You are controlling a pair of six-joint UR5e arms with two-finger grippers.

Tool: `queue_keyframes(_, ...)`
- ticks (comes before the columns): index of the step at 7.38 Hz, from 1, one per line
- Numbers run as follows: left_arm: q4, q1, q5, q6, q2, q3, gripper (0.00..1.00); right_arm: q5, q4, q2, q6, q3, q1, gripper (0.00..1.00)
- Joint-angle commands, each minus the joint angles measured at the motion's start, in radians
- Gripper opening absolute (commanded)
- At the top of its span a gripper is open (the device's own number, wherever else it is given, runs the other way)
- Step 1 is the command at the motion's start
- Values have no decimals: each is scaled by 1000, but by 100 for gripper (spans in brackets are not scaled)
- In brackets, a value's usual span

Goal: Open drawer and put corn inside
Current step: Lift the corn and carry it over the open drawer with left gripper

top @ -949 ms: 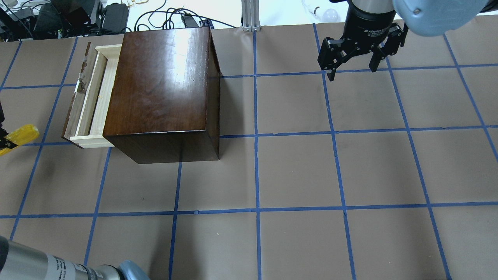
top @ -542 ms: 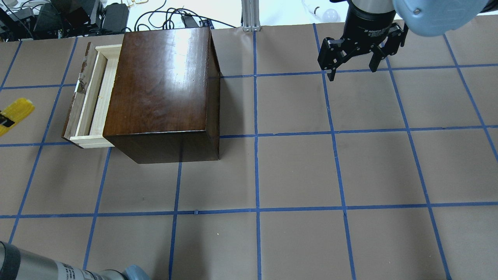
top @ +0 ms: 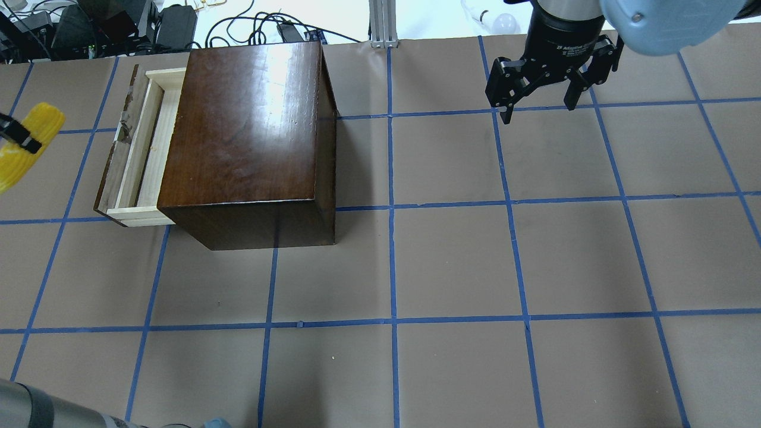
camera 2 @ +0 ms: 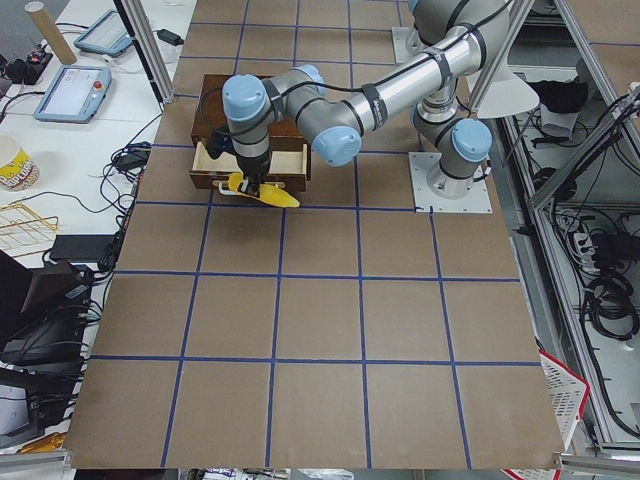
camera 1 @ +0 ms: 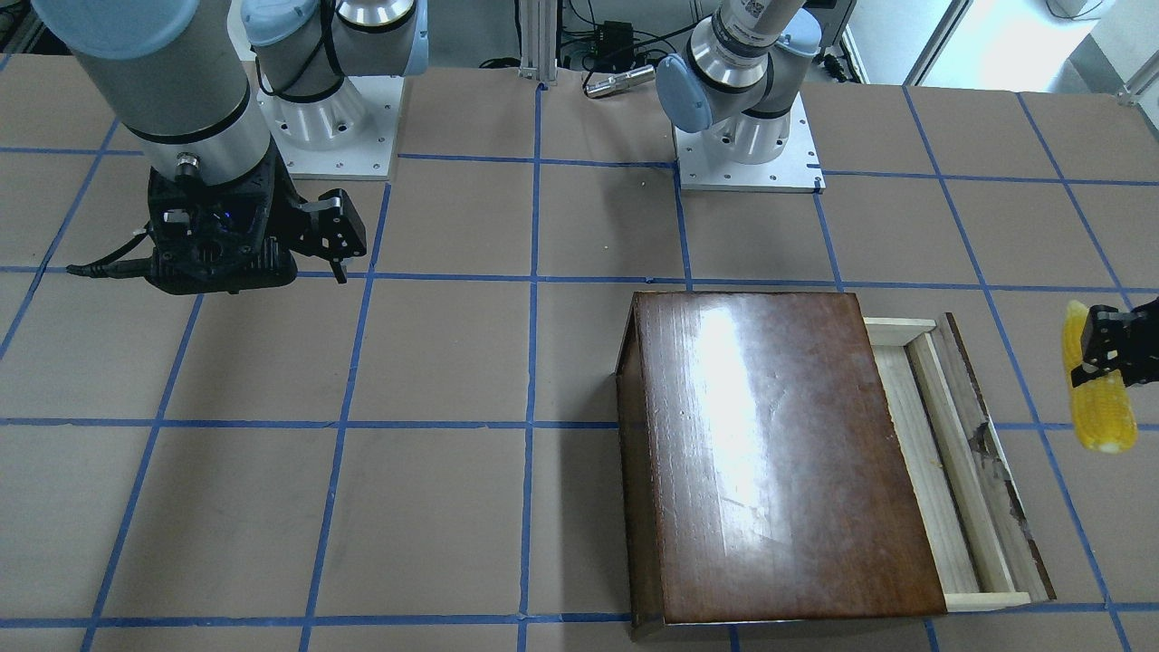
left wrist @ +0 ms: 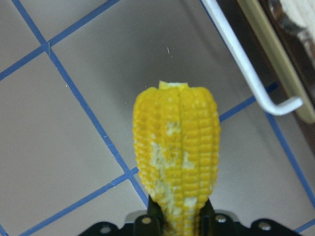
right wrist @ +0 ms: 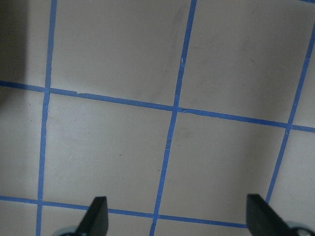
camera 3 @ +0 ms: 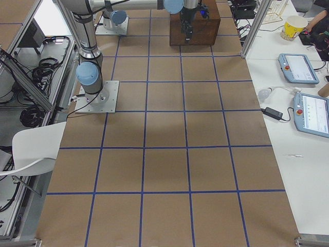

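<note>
The left gripper pinches the corn between both fingers, with the blunt end of the cob pointing away from the wrist. The cob is held in the air above the brown-paper table, just outside the drawer. The drawer stands partway out of the glossy dark box (only a narrow strip of pale tray shows), and its dark front panel lies between cob and tray. Well apart, the right gripper hangs with its fingers spread wide over the blue-taped squares.
</note>
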Motion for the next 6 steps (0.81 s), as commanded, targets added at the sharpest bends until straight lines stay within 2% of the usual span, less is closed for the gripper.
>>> queue_keyframes(1,-2,-136,-1,-307,21,10,0,0,1,0,-1,0,0,100)
queue_keyframes(3,48,-152,-8,-418,-13,2,0,0,-1,0,-1,0,0,100)
queue_keyframes(6,67,-187,-2,-435,-21,-36,0,0,-1,0,-1,0,0,100)
